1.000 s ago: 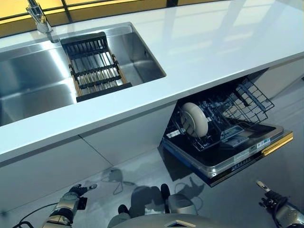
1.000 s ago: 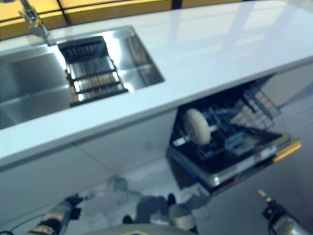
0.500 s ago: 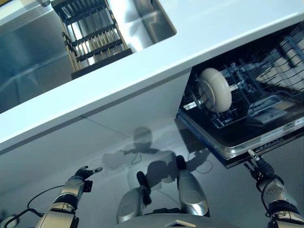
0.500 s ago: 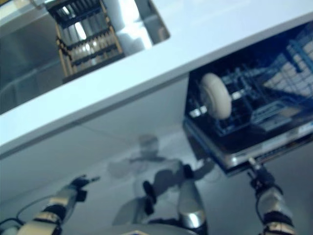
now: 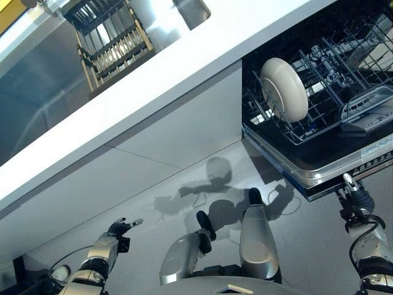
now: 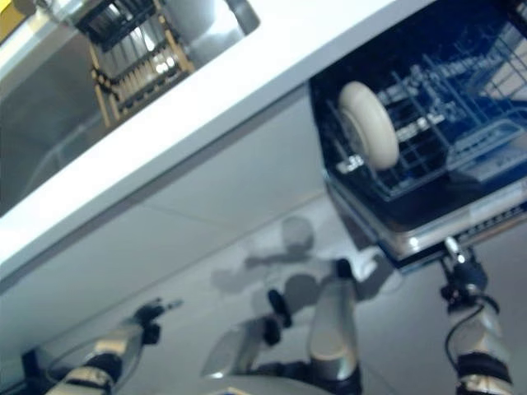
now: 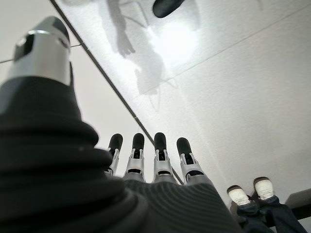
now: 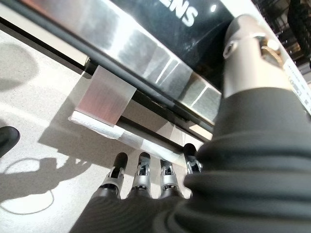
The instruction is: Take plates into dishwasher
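A cream plate (image 5: 284,89) stands on edge in the lower wire rack (image 5: 325,117) of the open dishwasher, also in the right eye view (image 6: 368,123). The dishwasher door (image 5: 334,175) hangs open below it. My right hand (image 5: 356,198) is low, just under the door's front edge (image 8: 146,63), fingers (image 8: 141,174) straight and empty. My left hand (image 5: 120,228) hangs low at the left over the floor, fingers (image 7: 160,155) straight and empty.
A white counter (image 5: 184,67) runs above the dishwasher. A steel sink (image 5: 43,98) holds a dark drying rack (image 5: 113,43). White cabinet fronts (image 5: 172,135) stand left of the dishwasher. A person's shoes (image 7: 252,191) show in the left wrist view.
The camera has tipped down and the whole picture has shifted. My right hand has come down close under the dishwasher door's edge. The plate stays in the rack.
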Tool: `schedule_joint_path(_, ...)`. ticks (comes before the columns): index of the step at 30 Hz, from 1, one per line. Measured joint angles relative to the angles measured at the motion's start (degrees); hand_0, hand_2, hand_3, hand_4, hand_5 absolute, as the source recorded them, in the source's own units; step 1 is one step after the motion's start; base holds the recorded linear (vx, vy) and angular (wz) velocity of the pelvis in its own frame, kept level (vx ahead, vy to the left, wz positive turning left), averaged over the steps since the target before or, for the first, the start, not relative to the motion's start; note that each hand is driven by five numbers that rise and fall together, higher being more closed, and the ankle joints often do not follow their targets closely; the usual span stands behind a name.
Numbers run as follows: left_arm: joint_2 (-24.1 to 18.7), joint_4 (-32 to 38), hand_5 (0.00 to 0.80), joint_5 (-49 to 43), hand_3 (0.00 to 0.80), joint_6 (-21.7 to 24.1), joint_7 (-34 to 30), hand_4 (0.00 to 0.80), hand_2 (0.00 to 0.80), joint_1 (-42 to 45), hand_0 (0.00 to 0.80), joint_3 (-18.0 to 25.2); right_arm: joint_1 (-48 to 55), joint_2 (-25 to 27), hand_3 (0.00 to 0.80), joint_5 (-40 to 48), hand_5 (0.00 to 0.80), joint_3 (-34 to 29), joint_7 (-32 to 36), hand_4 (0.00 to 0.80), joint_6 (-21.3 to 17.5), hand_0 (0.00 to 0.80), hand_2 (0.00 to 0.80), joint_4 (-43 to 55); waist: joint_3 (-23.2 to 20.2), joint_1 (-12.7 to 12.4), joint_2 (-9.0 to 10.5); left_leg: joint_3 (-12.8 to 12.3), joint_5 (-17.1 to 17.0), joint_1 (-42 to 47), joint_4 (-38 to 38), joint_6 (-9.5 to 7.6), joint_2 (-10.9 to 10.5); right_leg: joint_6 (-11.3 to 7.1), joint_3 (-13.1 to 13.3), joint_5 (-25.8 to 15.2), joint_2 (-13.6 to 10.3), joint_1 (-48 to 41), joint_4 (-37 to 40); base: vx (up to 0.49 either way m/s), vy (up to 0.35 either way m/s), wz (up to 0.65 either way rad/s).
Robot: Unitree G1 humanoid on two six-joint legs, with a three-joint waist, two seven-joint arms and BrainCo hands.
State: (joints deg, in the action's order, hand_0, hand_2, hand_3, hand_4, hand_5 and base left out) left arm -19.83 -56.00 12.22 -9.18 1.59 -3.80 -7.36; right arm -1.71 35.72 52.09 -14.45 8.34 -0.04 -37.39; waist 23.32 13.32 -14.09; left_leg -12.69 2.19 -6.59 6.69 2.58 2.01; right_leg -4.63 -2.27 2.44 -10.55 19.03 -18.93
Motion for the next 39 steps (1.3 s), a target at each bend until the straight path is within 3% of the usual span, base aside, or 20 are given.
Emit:
schedule_joint_path(3,1.9,-0.2,0.000,-0.1,0.000,0.0,-0.1,0.000,0.000,0.2,0.000,0.0,0.0,1.1,0.000,-2.2,0.000,1.4,-0.9,0.000,2.4,0.000,0.000,1.2,0.0,0.0,-0.18,2.0,0.1,1.3,-0.4,0.16,0.2,0.46,-0.8,-0.2,0.4,-1.5,0.3,0.086,0.018,-0.09)
schedule_joint_path(10,4.2,0.0,0.000,-0.2,0.000,0.0,-0.5,0.000,0.000,1.4,0.000,0.0,0.4,3.5,0.000,-4.4,0.000,2.6,-3.6,0.000,7.7,0.000,0.000,5.0,-0.4,-0.1,-0.21,3.6,0.1,5.3,-1.5,0.24,0.6,0.73,-3.6,-0.4,0.4,-6.7,2.1,0.111,-0.002,0.05)
schedule_joint_path(15,4.8,-0.2,0.000,-0.3,0.000,-0.3,-0.5,0.000,0.000,3.3,0.000,0.0,0.4,3.7,0.000,-4.4,0.000,2.7,-5.2,0.000,8.0,0.000,0.000,8.2,-1.5,-0.7,-0.31,5.0,0.0,7.0,-1.8,0.19,0.6,0.72,-5.0,-0.4,0.3,-9.4,3.0,0.102,-0.035,0.14)
schedule_joint_path(18,5.1,-1.5,0.000,-0.4,0.000,-0.2,-0.5,0.000,0.000,4.0,0.000,0.0,0.0,3.8,0.000,-4.3,0.000,3.4,-5.2,0.000,8.0,0.000,0.000,9.5,-5.0,-3.3,0.23,5.6,0.0,7.3,-1.9,0.19,0.8,0.76,-6.0,-0.3,0.4,-10.4,3.5,0.073,-0.044,0.14)
schedule_joint_path(26,5.2,-1.9,0.000,-3.1,0.000,-0.2,-0.6,0.000,0.000,4.9,0.000,-0.4,-6.8,3.8,0.000,-4.4,0.000,7.2,-4.9,0.000,8.0,0.000,0.000,11.7,-8.2,-8.3,1.92,7.8,-0.1,9.0,-1.9,0.26,1.0,0.67,-8.6,0.1,0.4,-14.3,4.9,0.059,-0.064,0.19)
schedule_joint_path(31,4.5,-3.2,0.000,-4.7,0.000,-0.2,-1.0,0.000,0.000,7.2,0.000,-0.4,-9.4,2.0,0.000,-6.1,0.000,8.7,-1.1,0.000,7.5,0.000,0.000,17.0,-11.2,-9.6,6.27,8.3,-0.2,9.1,-2.2,0.29,1.2,0.56,-9.2,0.6,1.0,-15.8,5.9,0.016,-0.053,0.19)
schedule_joint_path(33,3.0,-3.4,0.000,-4.7,0.000,-0.2,-1.5,0.000,0.000,8.3,0.000,-0.4,-9.4,0.0,0.000,-8.5,0.000,9.6,-0.4,0.000,7.7,0.000,0.000,16.9,-13.0,-9.9,9.40,8.3,-0.2,9.1,-2.6,0.31,1.6,0.57,-9.1,0.6,1.7,-16.6,7.5,0.001,-0.011,0.14)
schedule_joint_path(35,2.0,-3.5,0.000,-4.7,0.000,-0.4,-1.5,0.000,0.000,9.3,0.000,-0.4,-8.7,-1.7,0.000,-10.1,0.000,10.8,0.7,0.000,8.1,0.000,0.000,16.9,-14.1,-9.8,11.22,8.3,-0.6,10.0,-3.8,0.95,1.8,0.45,-8.8,-0.1,2.2,-17.4,9.3,0.002,0.008,0.03)
schedule_joint_path(39,1.8,-3.6,0.000,-4.6,0.000,-0.6,-1.7,0.000,0.000,9.7,0.000,-0.4,-4.1,-4.1,0.000,-15.2,0.000,13.2,1.5,0.000,9.7,0.000,0.000,17.1,-16.0,-9.6,12.06,8.2,-0.9,10.3,-5.6,1.18,1.9,-0.12,-8.7,-2.3,2.8,-19.2,14.1,0.024,0.051,-0.01)
